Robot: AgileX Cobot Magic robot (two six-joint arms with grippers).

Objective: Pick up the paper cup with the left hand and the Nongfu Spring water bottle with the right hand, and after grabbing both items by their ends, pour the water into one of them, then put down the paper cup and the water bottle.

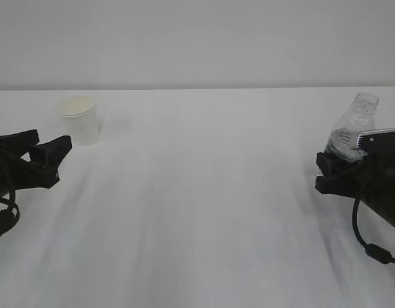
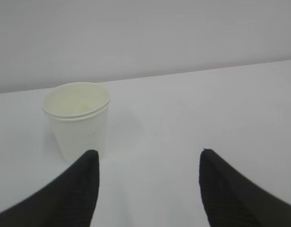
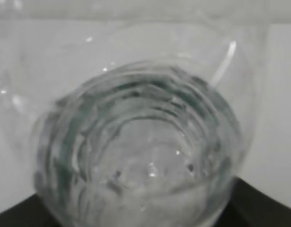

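My left gripper [image 1: 52, 154] hangs low over the white table [image 1: 197, 212], fingers [image 2: 74, 194] spread apart with nothing between them. The paper cup [image 1: 78, 119] stands upright on the table just beyond my left fingertip, not touching, rim up. The table is bare and matte, meeting a plain pale wall [image 1: 197, 38] behind. On the right, my right gripper [image 1: 335, 170] is closed around the base of the water bottle [image 1: 352, 131], which tilts, open neck upward. The bottle fills my right wrist view.
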